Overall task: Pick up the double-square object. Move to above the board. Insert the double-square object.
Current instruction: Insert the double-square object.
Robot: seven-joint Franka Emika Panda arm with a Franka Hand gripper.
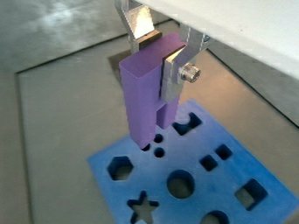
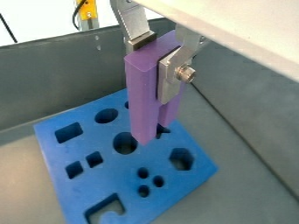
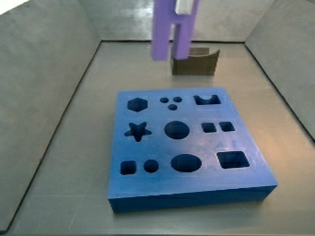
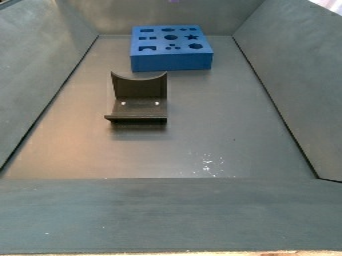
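The block (image 1: pixel 145 96) is light purple, tall and thin. In both wrist views it is hanging straight down, with smooth flat sides. In a side view (image 3: pixel 174 29) its lower end is showing two square legs side by side with a slot between them. It is up in the air, not touching anything.

The pincer (image 1: pixel 162 54) is squeezing the block near its top. A silver finger (image 1: pixel 180 68) is pressing on one side, and the other silver finger (image 2: pixel 136 24) is pressing on the far side. The pincer is closed just as far as the block is wide. In the side view showing the block, the pincer itself is cut off at the top edge.

The board (image 2: pixel 187 179) is lying under the block. It is a thick, flat blue slab with dark holes cut in it: a star (image 3: pixel 138 131), a six-sided hole (image 3: pixel 135 103), round holes, square holes and one notched hole (image 3: pixel 205 97). In both wrist views the block's lower end is hanging over the board.

The board is lying flat on a gray counter (image 4: pixel 201 150). Gray walls are standing around the counter like a bin. A dark fixture (image 4: pixel 136 100) is sitting on the counter, well apart from the board (image 4: pixel 171 48). In a side view it (image 3: pixel 194 62) is showing behind the hanging block, past the far end of the board.
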